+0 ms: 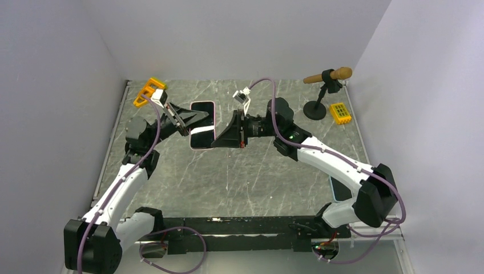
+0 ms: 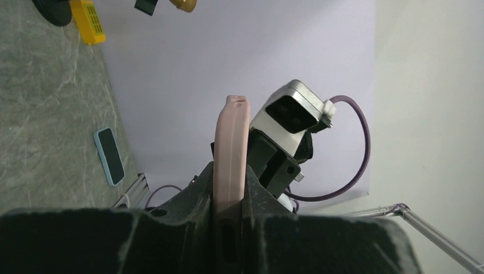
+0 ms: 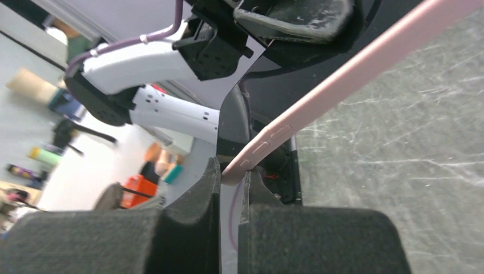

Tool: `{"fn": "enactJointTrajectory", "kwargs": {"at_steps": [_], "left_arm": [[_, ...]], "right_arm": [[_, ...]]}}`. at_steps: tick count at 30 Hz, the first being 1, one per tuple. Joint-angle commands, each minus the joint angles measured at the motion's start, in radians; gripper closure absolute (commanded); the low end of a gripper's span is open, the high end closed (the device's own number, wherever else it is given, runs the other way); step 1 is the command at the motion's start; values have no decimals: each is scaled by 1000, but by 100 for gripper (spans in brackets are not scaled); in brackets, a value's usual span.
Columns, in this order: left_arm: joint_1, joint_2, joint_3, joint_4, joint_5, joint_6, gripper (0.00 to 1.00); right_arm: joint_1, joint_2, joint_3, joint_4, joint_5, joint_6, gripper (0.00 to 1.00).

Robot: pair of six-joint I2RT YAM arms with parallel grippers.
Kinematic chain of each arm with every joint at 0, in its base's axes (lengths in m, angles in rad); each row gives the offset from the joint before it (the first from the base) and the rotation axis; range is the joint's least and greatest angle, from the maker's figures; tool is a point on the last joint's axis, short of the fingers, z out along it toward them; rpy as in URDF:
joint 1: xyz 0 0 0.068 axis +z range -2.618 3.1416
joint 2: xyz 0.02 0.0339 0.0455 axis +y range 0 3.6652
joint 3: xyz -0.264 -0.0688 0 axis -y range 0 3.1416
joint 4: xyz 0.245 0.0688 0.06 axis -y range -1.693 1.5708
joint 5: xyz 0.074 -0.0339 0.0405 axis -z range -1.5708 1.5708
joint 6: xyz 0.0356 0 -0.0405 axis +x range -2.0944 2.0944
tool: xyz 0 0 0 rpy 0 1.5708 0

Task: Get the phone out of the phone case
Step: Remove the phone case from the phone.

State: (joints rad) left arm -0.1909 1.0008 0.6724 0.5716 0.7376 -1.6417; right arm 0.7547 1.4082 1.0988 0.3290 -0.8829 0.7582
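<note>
A phone with a black screen sits in a pink case and is held up off the table between both arms. My left gripper is shut on the case's left long edge; in the left wrist view the pink case edge stands upright between my fingers. My right gripper pinches the case's near right corner. In the right wrist view the pink edge with its side buttons runs diagonally up and to the right from my fingertips.
A wooden-handled tool on a black stand and a yellow block stand at the back right. An orange part lies at the back left. A second phone in a light-blue case lies on the marble table by the right arm.
</note>
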Motion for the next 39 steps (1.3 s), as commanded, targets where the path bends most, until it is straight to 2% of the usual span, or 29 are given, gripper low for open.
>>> {"fn": "enactJointTrajectory", "kwargs": {"at_steps": [1, 5, 10, 13, 19, 23, 27, 30, 35, 37, 39], "left_arm": [[-22, -8, 70, -142, 32, -203, 100], [-27, 2, 72, -153, 52, -213, 100], [-36, 5, 77, -134, 62, -242, 100], [-36, 7, 82, -139, 77, -239, 100], [-38, -3, 84, -196, 71, -220, 100], [-41, 7, 78, -154, 68, -238, 100], [-46, 17, 82, -108, 57, -239, 100], [-48, 32, 83, -41, 57, -236, 100], [-48, 26, 98, 56, 47, -103, 100], [-48, 7, 81, 76, 40, -51, 100], [-48, -14, 73, 47, 44, 34, 100]], "right_arm": [[92, -16, 43, -24, 29, -483, 100], [157, 35, 152, -226, 161, -663, 100], [188, 75, 214, -337, 382, -837, 100], [191, 60, 207, -362, 388, -917, 100], [238, 90, 341, -542, 580, -1076, 100], [250, 91, 384, -608, 650, -1126, 100], [245, 69, 352, -578, 654, -1064, 100], [227, 18, 270, -481, 671, -890, 99], [173, -105, 71, -345, 690, -459, 62], [157, -167, 0, -342, 715, -312, 52], [132, -226, -61, -352, 704, -156, 46]]}}
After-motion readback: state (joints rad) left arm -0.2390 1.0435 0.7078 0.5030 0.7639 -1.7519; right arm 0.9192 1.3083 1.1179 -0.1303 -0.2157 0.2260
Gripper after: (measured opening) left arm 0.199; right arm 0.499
